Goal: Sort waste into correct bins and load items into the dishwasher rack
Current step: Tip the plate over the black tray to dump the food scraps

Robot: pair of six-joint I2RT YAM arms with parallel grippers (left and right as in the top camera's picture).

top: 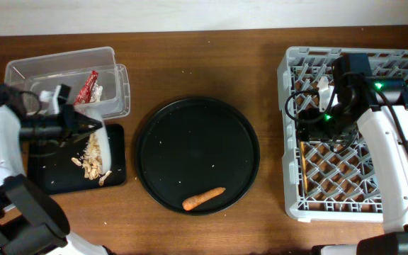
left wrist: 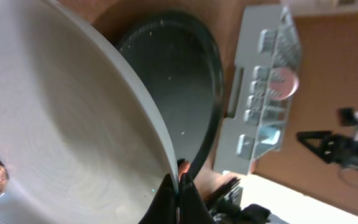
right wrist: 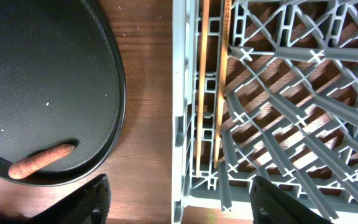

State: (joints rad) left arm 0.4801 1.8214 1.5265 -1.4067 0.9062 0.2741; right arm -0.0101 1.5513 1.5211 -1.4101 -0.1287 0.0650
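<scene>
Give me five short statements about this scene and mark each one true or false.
1. The carrot lies on the round black tray. True.
2. The left hand grips the white plate, tilted over the shallow black tray. True.
3. The red wrapper lies in the shallow black tray. False: it is in the clear tub.
4. The chopsticks lie on the round black tray. False: they lie in the rack.
5. The right hand is open and empty. True.
</scene>
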